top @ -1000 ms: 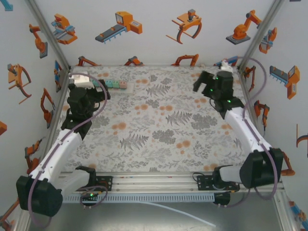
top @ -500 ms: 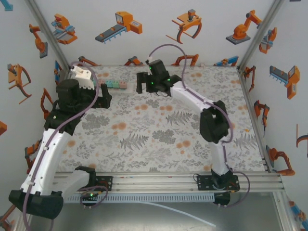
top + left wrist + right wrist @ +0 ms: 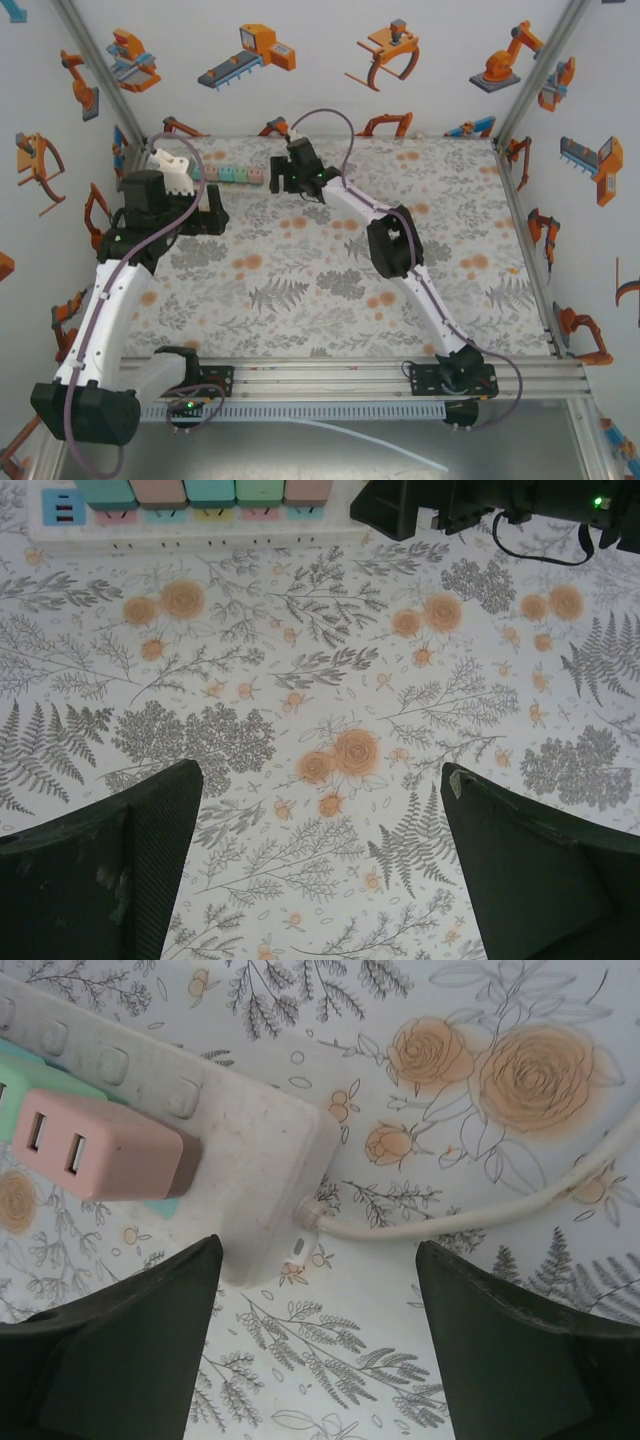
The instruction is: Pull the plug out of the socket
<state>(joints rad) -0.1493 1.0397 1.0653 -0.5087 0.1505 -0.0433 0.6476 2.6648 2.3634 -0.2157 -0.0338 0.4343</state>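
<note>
Since a second earlier, the right arm had swung from the far right corner of the floral-patterned desk [image 3: 330, 260] across to its far left part, bringing the right gripper [image 3: 288, 180] to the end of the socket [image 3: 250, 1130]. The left arm had also shifted over that second, and the left gripper [image 3: 208, 215] was just in front of the strip.

The socket, a long white power strip, lay flat along the far edge of the desk towards its left corner. A pink plug [image 3: 100, 1155] sat in the outlet nearest the strip's right end. Further pastel plugs [image 3: 210, 490], teal, pink and green, filled the row to its left. A white cord [image 3: 480, 1210] left the strip's end and curved away to the right across the desk.

In the right wrist view the jaws stood apart and held nothing. The strip's cord end lay just ahead of the gap between them, and the pink plug lay ahead of the left finger [image 3: 110, 1350]. Whether that finger touched the strip's corner could not be told.

In the left wrist view the left jaws stood wide apart over bare desk. The socket ran across the top of that view, well ahead of them. The black body of the right gripper stood at its right end.
</note>
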